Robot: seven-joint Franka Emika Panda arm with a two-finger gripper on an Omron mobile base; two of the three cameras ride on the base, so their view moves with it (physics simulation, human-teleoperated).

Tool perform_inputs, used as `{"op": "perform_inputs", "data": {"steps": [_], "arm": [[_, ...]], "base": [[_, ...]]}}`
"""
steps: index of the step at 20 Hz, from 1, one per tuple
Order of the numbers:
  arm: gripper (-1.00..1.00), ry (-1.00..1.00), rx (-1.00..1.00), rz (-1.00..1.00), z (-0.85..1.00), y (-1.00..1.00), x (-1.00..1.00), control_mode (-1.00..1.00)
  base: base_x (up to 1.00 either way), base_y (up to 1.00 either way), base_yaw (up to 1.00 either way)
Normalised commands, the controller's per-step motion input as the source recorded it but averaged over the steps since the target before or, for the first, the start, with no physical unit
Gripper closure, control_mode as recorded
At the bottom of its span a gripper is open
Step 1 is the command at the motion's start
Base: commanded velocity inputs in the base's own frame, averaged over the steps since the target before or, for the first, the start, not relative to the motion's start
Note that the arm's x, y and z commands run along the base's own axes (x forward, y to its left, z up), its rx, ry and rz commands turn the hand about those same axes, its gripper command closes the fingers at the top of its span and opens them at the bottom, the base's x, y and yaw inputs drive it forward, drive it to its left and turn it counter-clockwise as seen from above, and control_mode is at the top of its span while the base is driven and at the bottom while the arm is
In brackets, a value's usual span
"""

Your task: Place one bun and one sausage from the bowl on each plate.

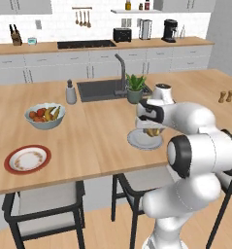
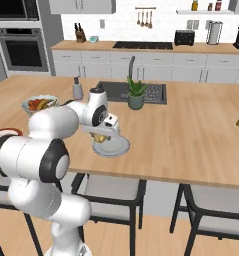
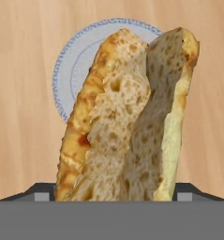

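Wooden island (image 1: pixel 103 131), white cabinets (image 1: pixel 103 65)

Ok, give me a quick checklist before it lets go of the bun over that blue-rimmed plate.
1. Bun held in the gripper: ok, it sits between the jaws, which are closed on it.
2. Gripper over the blue-rimmed plate: ok, the plate lies below the far part of the bun in the hand view.
3. Bun already resting on the plate: not yet, the hand view shows the plate well below it.
4. Plate bare of other food: ok, the base views show none on it.
5. Second plate, the red-rimmed plate, free for later: ok, nothing on it.
6. Plant pot apart from the gripper: ok, it stands behind.
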Motion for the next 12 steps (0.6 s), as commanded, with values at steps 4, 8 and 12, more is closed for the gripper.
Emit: {"op": "perform_inputs", "data": {"steps": [4, 8, 12], "arm": [[1.00, -0.08, 0.02, 0.02, -0.50, -0.17, 0.60, -1.00], [1.00, -0.11, 0.03, 0.04, -0.37, -0.09, 0.56, -1.00], [1.00, -0.04, 0.00, 0.01, -0.13, -0.33, 0.09, -1.00]], "base": [[0.00, 0.00, 0.00], [0.00, 0.00, 0.00], [0.00, 0.00, 0.00]]}}
